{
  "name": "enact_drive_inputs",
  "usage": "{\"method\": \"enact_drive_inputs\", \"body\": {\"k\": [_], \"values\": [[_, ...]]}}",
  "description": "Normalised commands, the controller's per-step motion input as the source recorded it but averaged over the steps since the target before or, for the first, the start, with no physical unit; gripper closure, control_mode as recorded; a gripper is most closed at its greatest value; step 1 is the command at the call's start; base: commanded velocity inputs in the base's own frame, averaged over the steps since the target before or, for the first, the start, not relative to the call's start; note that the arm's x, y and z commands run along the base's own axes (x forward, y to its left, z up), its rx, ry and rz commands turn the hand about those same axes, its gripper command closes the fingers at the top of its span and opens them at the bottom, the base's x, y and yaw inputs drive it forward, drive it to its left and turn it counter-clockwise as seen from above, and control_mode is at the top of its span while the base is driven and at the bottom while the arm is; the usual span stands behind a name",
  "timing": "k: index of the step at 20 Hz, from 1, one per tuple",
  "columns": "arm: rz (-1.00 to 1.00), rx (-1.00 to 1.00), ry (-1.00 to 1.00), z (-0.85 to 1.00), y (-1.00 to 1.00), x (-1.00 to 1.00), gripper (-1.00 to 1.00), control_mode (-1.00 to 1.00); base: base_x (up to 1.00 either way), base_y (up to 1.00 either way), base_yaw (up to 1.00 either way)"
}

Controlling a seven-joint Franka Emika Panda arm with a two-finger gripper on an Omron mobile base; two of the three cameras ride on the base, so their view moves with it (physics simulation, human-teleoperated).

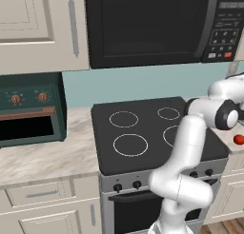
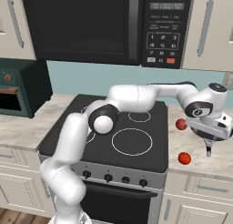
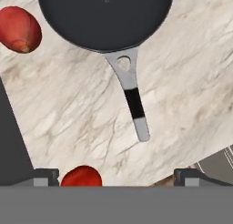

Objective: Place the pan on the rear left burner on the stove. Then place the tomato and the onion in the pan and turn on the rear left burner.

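The black pan [image 3: 105, 18] lies on the marble counter right of the stove [image 1: 143, 154], its silver-and-dark handle [image 3: 133, 100] pointing toward my fingertips. My gripper [image 3: 117, 177] hovers open above the handle's end, with nothing between its fingers. In the right base view the gripper [image 2: 210, 135] hides most of the pan; the handle tip [image 2: 209, 151] pokes out below it. A bright red tomato [image 3: 81, 176] [image 2: 184, 158] rests close to one fingertip. The darker red onion [image 3: 18, 29] [image 2: 181, 124] sits beside the pan's rim. The rear left burner [image 1: 123, 119] is bare.
A black microwave [image 1: 152, 26] hangs over the stove. A dark green countertop oven [image 1: 31, 109] stands on the left counter. Black knobs [image 2: 108, 177] line the stove's silver front. My arm's elbow [image 2: 103, 119] reaches across the glass top.
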Motion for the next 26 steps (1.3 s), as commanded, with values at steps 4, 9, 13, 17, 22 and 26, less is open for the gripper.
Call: {"method": "enact_drive_inputs", "body": {"k": [4, 9, 13, 17, 22, 26], "values": [[0.02, 0.0, 0.02, -0.38, 0.0, 0.17, -1.0, -1.0, 0.0, 0.0, 0.0], [0.01, 0.0, 0.02, -0.4, -0.01, 0.2, -1.0, -1.0, 0.0, 0.0, 0.0], [0.0, 0.0, 0.01, -0.33, -0.08, 0.24, -1.0, -1.0, 0.0, 0.0, 0.0], [0.0, 0.0, 0.02, -0.31, -0.13, 0.23, -1.0, -1.0, 0.0, 0.0, 0.0], [0.0, 0.0, 0.02, -0.29, -0.18, 0.18, -1.0, -1.0, 0.0, 0.0, 0.0], [0.0, 0.0, 0.04, -0.26, -0.23, 0.12, -1.0, -1.0, 0.0, 0.0, 0.0]]}}
